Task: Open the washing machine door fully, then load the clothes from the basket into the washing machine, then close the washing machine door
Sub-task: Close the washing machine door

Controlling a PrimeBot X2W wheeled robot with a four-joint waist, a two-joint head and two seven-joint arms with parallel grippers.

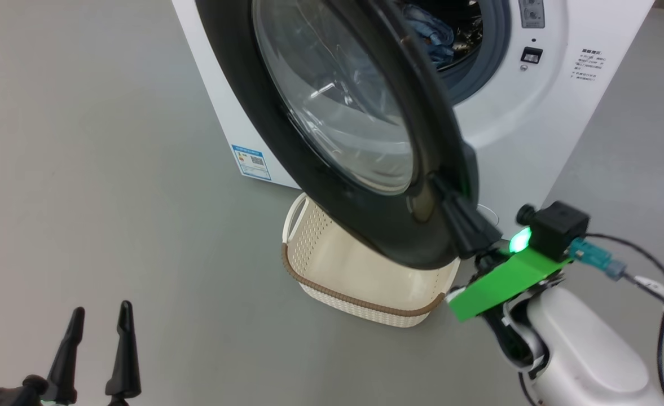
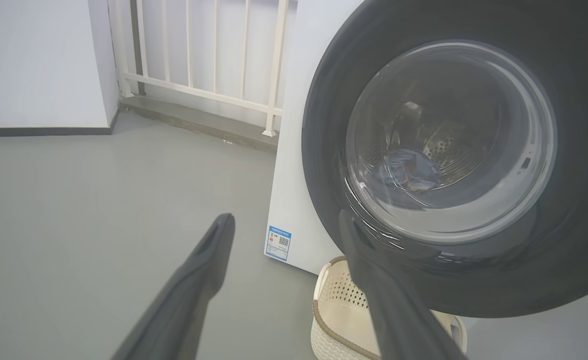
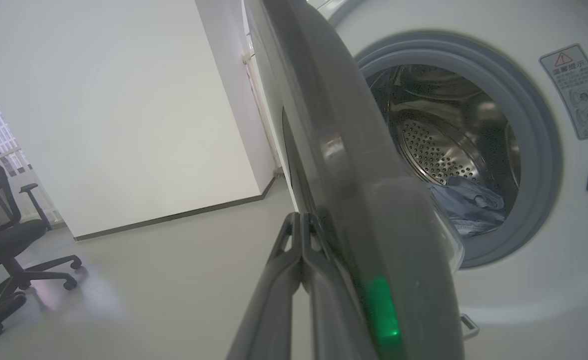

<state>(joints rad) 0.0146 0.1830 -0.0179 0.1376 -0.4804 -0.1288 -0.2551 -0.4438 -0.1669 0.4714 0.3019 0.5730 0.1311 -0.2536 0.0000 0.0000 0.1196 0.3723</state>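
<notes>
The washing machine (image 1: pixel 535 141) stands with its door (image 1: pixel 332 113) swung partway open. The clothes (image 1: pixel 430 34) lie inside the steel drum, blue fabric past the grey gasket (image 3: pixel 533 165); they also show as clothes (image 3: pixel 466 205) and, through the door glass, as clothes (image 2: pixel 408 170). Below the door stands the basket (image 1: pixel 365 270), with bare cream floor inside where I can see it. My right gripper (image 1: pixel 456 217) is shut, its fingers (image 3: pixel 301 240) laid against the outer face of the door (image 3: pixel 353 175) near its lower rim. My left gripper (image 1: pixel 99 338) hangs open over the floor at the lower left, well away from the door (image 2: pixel 448 150).
Grey floor spreads to the left of the machine. A black office chair (image 3: pixel 4 240) stands far left by a white wall, and a white railing (image 2: pixel 199 50) runs behind the machine. A blue label (image 2: pixel 279 242) marks the machine's side. Cables trail from my right wrist (image 1: pixel 647 282).
</notes>
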